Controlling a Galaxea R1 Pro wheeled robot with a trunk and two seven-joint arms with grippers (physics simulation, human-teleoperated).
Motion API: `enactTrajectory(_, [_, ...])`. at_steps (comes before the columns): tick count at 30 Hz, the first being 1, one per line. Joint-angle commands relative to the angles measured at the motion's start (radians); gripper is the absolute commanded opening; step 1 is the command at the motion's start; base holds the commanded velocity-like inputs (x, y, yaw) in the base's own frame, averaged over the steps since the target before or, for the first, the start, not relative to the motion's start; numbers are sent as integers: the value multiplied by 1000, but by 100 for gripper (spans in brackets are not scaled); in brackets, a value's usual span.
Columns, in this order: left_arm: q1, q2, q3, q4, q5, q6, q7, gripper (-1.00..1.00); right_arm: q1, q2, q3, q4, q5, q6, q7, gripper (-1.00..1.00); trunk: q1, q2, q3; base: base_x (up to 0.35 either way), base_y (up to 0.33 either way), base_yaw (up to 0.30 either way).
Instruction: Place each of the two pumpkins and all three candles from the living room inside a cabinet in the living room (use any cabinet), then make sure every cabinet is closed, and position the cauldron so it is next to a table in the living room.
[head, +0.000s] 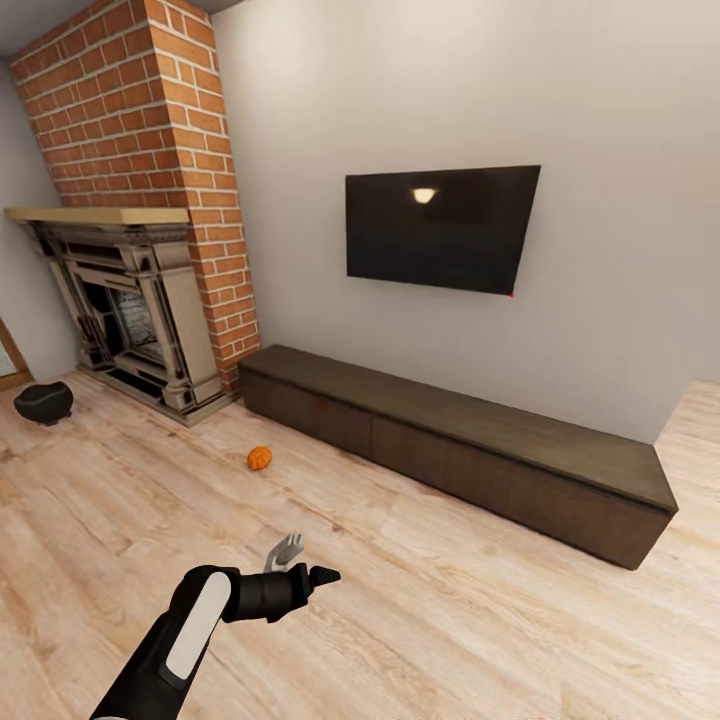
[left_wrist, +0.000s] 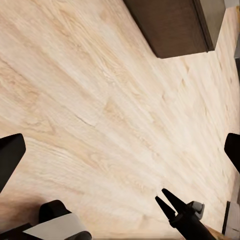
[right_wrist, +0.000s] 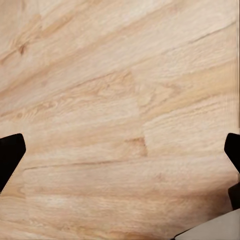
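Note:
One orange pumpkin (head: 259, 457) lies on the wood floor in front of the left end of the long, low dark brown cabinet (head: 450, 440), whose front panels look shut. The black cauldron (head: 43, 402) stands on the floor at the far left, by the fireplace. My left gripper (head: 310, 573) hovers over bare floor, well short of the pumpkin. Its fingertips (left_wrist: 10, 155) sit wide apart, open and empty. My right gripper (right_wrist: 120, 150) is open too, over bare planks. The candles, the second pumpkin and the table are out of view.
A brick fireplace (head: 130, 300) with a wooden mantel fills the left corner. A dark TV (head: 440, 228) hangs on the wall above the cabinet. An end of the cabinet (left_wrist: 170, 25) appears in the left wrist view, along with another black pointed gripper (left_wrist: 169, 201) low over the floor.

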Motion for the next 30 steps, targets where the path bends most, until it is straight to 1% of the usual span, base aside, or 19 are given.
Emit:
enactTrajectory(1, [-1, 0, 2, 0, -10, 3, -10, 100, 0, 1, -5, -2, -9, 8, 4, 100, 0, -1, -2, 0, 0, -202])
enactTrajectory(8, [-1, 2, 7, 2, -8, 3, -10, 100, 0, 1, -10, -4, -16, 13, 11, 100, 0, -1, -11, 178, 106, -199])
enactTrajectory(16, [0, 1, 6, 2, -9, 3, -10, 100, 0, -1, -9, -3, -19, 19, 9, 100, 0, -1, -13, 265, 161, -100])
enactTrajectory(21, [0, 1, 6, 3, -9, 3, -10, 100, 0, 0, -9, -3, -19, 19, 10, 100, 0, -1, -13, 294, 84, -266])
enactTrajectory(30, [0, 1, 6, 2, -9, 3, -10, 100, 0, -3, -9, -3, -20, 20, 11, 100, 0, -1, -12, 304, 7, -289])
